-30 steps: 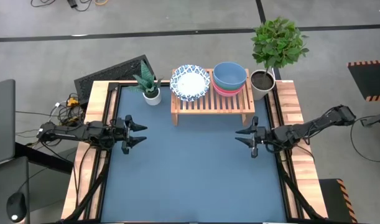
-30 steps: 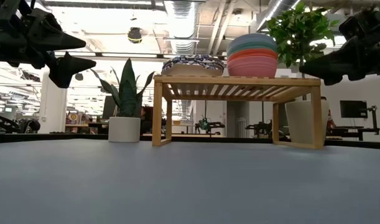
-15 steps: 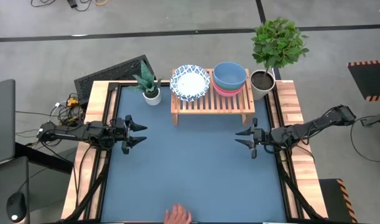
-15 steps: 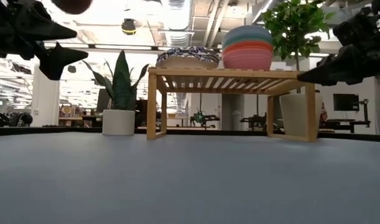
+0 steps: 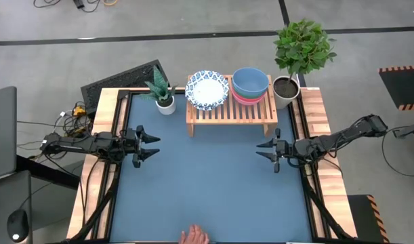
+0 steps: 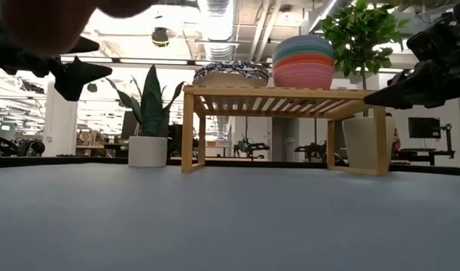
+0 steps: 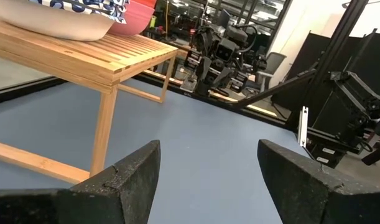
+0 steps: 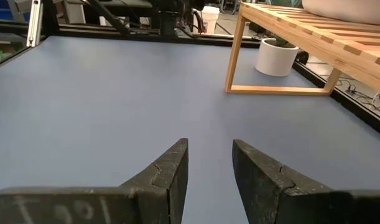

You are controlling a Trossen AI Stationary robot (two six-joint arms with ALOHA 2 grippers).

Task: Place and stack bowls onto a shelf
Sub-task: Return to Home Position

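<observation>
The light-wood shelf (image 5: 232, 112) stands at the table's far edge. On its slatted top the white bowls with blue-patterned rims (image 5: 207, 89) rest stacked on the left. The coloured stack sits on the right, with the light blue bowl (image 5: 250, 83) on top. The low view shows the patterned bowls (image 6: 231, 74) and the coloured stack (image 6: 303, 62) in layers of blue, green, red and pink. My left gripper (image 5: 149, 144) hovers open at the table's left side and holds nothing (image 7: 208, 158). My right gripper (image 5: 262, 150) hovers open at the right side, also holding nothing (image 8: 209, 158).
A person's hand (image 5: 193, 236) reaches in over the table's near edge and shows as a blur (image 6: 56, 19) close to the low camera. A small plant in a white pot (image 5: 164, 102) stands left of the shelf. A leafy plant's pot (image 5: 286, 88) stands to the right.
A person's hand has come in over the table's near edge, close in front of the low camera. My left arm has kept still, my right gripper has dipped slightly, and the bowls on the shelf have not moved.
</observation>
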